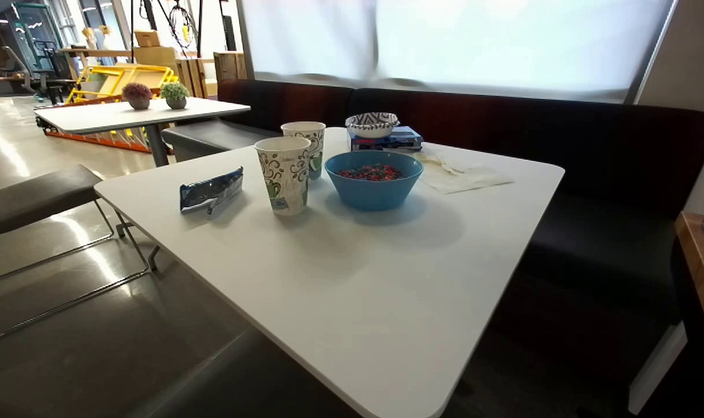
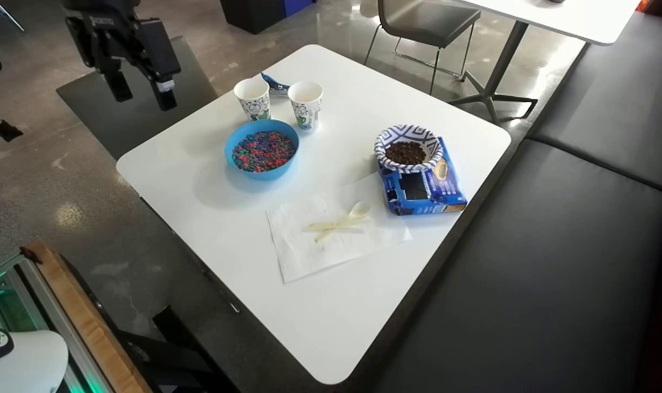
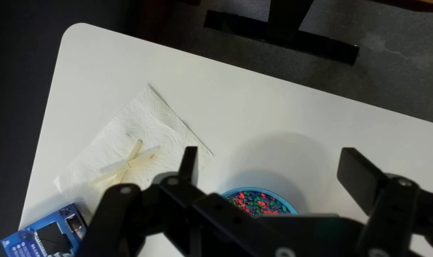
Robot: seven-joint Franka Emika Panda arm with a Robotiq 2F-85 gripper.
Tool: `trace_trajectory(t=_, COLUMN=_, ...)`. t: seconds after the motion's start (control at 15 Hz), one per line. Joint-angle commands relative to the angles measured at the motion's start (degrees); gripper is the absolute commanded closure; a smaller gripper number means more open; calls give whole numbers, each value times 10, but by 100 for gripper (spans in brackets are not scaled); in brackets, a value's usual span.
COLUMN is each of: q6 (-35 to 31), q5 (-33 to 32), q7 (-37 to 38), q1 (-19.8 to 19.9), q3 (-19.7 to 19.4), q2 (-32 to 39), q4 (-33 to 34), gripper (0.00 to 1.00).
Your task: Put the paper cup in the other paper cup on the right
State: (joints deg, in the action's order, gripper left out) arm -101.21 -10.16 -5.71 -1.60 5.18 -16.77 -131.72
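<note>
- Jaws: spread wide, released; tabletop (image 3: 266,110) and part of the blue bowl (image 1: 375,194) showing between and below in the wrist view.
- Gripper (image 2: 144,97): pointing downward, fingertips (image 2: 167,99) seen against the grey seat (image 2: 101,117) beyond the seat-side edge of the tabletop in an exterior view; unable to judge height.
- Finger line: slightly aslant to the stand-side edge in the wrist view.
- Paper cup (image 2: 255,106): upright on the tabletop, near the seat-side edge, just beside the blue bowl and apart from it.
- Other paper cup (image 2: 306,109): upright, to the right of the paper cup in both exterior views, apart from it and farther in from the seat-side edge.
- Blue wrapper (image 1: 212,188): lying between the cups and the left corner in an exterior view.
- Stand-side edge, by the wood-topped stand (image 2: 88,316): white tabletop running in to the blue bowl.
- Bench-side edge, by the black bench (image 2: 527,284): blue box (image 2: 448,188) set right at it, patterned bowl (image 2: 410,132) on top.
- Paper towel (image 2: 298,259): flat between the blue box and the stand-side edge, pale utensils (image 2: 339,224) crossed on it.
- Room for moving: open tabletop from the paper towel to the stand-and-bench corner, and from the blue bowl to the stand-and-seat corner.
</note>
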Motion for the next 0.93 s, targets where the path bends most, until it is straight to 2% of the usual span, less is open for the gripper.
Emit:
trace_trajectory(t=0.0, q6=-8, q5=-1, q7=-16, q1=-10, q3=-10, q2=32, q4=21, gripper=0)
trace_trajectory(t=0.33, q6=-30, q5=45, q7=-167, q1=-27, q3=-25, q2=113, q4=69, gripper=0)
trace_trajectory(t=0.67, q6=-11, q5=117, q7=-329, q1=-14, q3=-35, q2=192, q4=136, gripper=0)
trace_trajectory(t=0.87, q6=6, q5=158, q7=-366, q1=-3, q3=-35, q2=217, q4=164, gripper=0)
